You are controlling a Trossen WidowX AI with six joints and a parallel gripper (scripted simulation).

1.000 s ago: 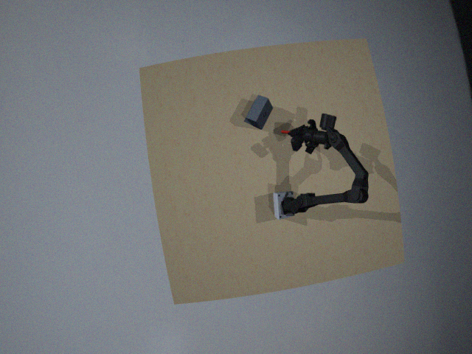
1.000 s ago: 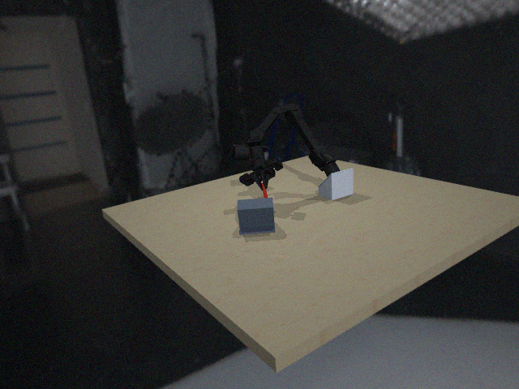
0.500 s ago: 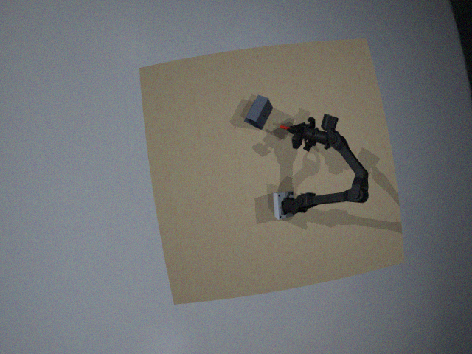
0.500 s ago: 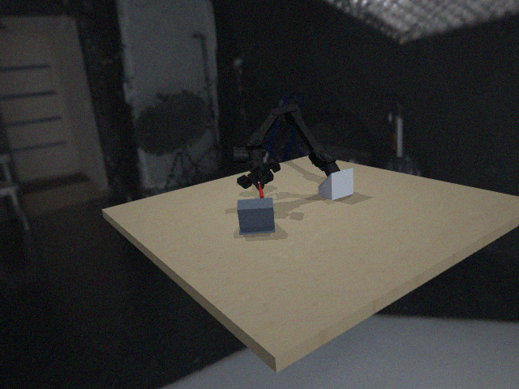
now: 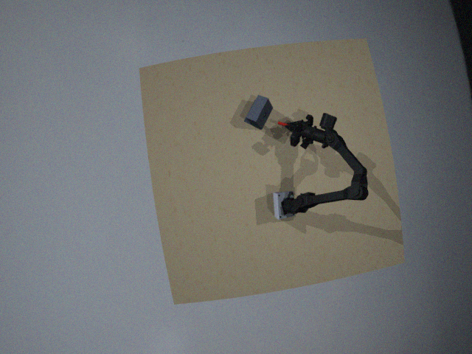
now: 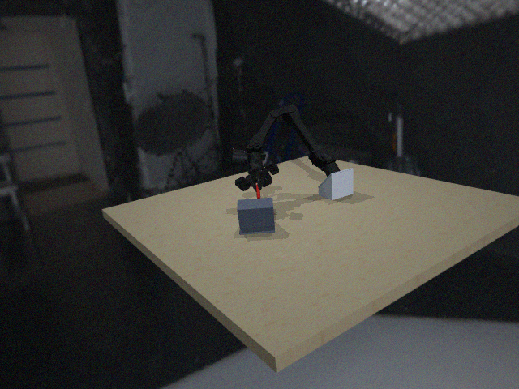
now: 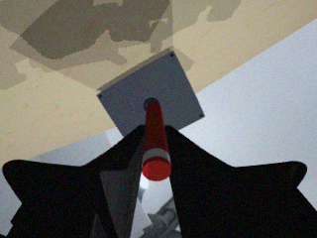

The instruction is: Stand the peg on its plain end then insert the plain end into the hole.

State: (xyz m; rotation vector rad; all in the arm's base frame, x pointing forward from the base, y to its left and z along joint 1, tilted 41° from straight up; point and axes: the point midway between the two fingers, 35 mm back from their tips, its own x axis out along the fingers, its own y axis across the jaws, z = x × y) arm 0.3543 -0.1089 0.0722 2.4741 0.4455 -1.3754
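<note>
My gripper is shut on the red peg and holds it above the table, tilted. The white band is at the end nearer the wrist camera; the plain end points at the sloped panel. In the top view a gap shows between the plain end and the panel. In the wrist view the plain end overlaps the lower part of the hole, whose dark rim shows around it; the exact distance is hard to tell there.
The tan table carries the arm's shadows beside the panel. A pale wedge-shaped block stands at the arm's base. The arm arches above the table from that base to the gripper.
</note>
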